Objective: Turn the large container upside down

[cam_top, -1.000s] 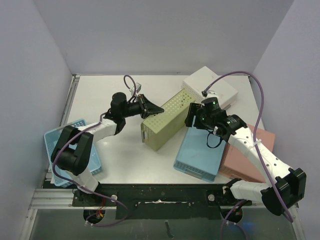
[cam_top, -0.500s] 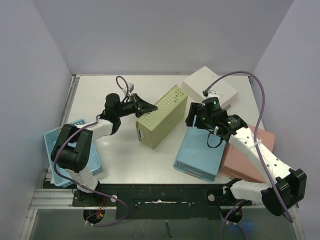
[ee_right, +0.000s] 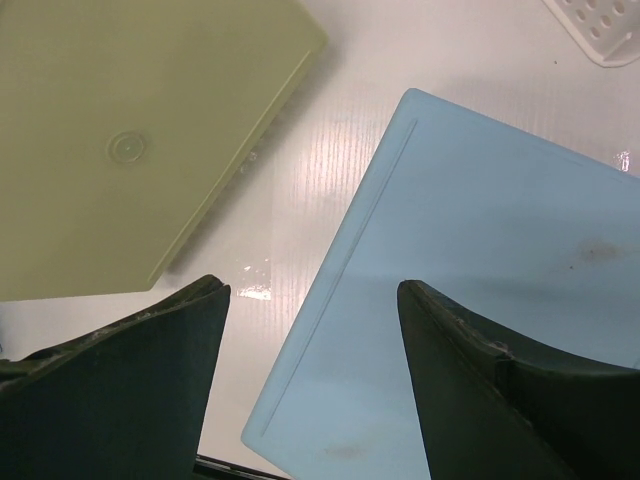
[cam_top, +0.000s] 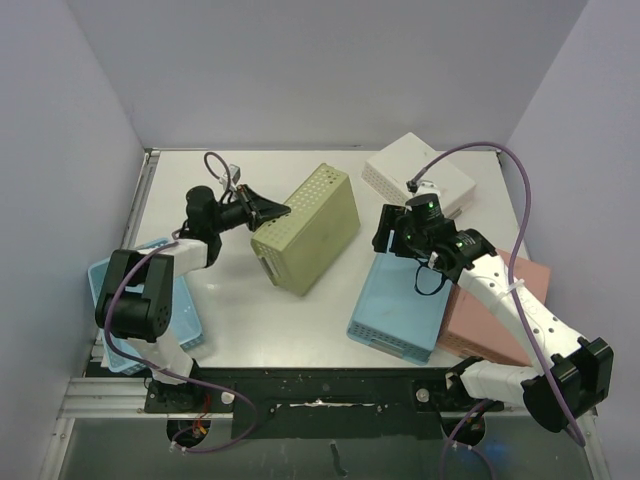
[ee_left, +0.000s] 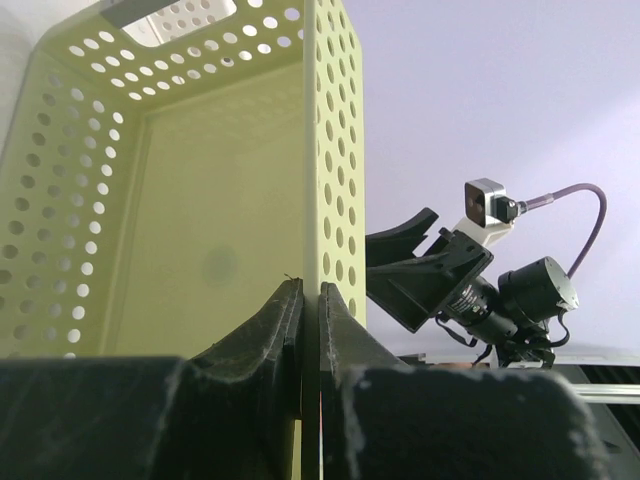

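The large yellow-green perforated container (cam_top: 305, 228) stands tilted on the table's middle, its flat bottom turned up and to the right. My left gripper (cam_top: 262, 213) is shut on its left wall. In the left wrist view my gripper (ee_left: 311, 290) pinches that thin wall (ee_left: 330, 150), with the hollow inside to the left. My right gripper (cam_top: 395, 232) is open and empty, hovering over the far left end of the upturned blue container (cam_top: 400, 305). The right wrist view shows my gripper (ee_right: 312, 300) above the blue container (ee_right: 500, 260) and the green container's bottom (ee_right: 130, 140).
A white perforated basket (cam_top: 418, 175) stands at the back right and shows in the right wrist view (ee_right: 600, 30). A pink container (cam_top: 495, 315) lies right of the blue one. A light blue basket (cam_top: 140, 310) sits at the table's left edge.
My left gripper has drawn back to the left with the green container, which has tipped further so its bottom faces up. The right arm has not moved.
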Tool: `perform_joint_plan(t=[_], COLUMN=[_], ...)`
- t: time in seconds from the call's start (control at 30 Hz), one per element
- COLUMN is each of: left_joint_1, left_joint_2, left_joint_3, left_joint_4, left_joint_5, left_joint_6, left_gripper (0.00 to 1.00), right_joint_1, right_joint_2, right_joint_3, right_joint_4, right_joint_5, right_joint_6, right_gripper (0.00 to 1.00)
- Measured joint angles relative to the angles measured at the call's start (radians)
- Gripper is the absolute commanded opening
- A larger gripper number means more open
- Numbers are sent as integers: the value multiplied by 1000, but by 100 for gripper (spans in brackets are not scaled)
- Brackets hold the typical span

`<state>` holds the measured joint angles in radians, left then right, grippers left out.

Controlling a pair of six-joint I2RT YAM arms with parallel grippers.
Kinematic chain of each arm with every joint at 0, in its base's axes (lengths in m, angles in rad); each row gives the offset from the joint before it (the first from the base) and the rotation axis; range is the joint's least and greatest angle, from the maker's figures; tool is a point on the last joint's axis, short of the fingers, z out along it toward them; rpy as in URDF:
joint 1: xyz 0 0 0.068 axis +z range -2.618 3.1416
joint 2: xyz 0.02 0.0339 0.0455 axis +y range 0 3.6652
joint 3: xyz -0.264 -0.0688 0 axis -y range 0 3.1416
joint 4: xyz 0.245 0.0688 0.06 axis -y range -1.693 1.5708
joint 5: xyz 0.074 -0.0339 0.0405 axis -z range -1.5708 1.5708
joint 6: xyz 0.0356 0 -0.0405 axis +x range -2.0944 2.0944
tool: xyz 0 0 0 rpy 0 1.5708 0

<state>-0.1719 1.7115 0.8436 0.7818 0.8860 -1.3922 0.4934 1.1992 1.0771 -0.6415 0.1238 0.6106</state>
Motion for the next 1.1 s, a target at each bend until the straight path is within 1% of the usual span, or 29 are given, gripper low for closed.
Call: perform_joint_plan(t=[0.13,0.23,0.4,0.5,0.57,0.67,0.77,0.83,0.97,1.1], left_joint_1=[27,58,127,169,188,201,199,198,198,198], left_joint_2=[-8,-18,-29,-31,-31,-31,-31,-31,-32,-32], left_joint_3=[5,23,66,107,138,200,280,328,391,412], left_joint_4=[-47,-121,-293,-440,-546,-739,-932,-1032,-1177,-1278], left_joint_5=[11,21,29,21,2,-48,-132,-198,-329,-452], left_joint_6=[47,106,245,360,441,580,714,787,888,940], left_gripper=[5,9,20,29,32,34,37,40,51,53], right_joint_1=[-3,-4,-9,-10,-10,-10,-10,-10,-10,-10], right_joint_2=[0,0,0,0,0,0,2,5,8,16], right_joint_3=[0,0,0,0,0,0,0,0,0,2], right_joint_4=[0,0,0,0,0,0,0,0,0,0], right_joint_5=[0,0,0,0,0,0,0,-1,-3,-6], right_joint_6=[0,-1,0,-1,-1,-2,-4,-4,-4,-4], right_gripper=[70,70,70,70,70,70,70,70,70,70])
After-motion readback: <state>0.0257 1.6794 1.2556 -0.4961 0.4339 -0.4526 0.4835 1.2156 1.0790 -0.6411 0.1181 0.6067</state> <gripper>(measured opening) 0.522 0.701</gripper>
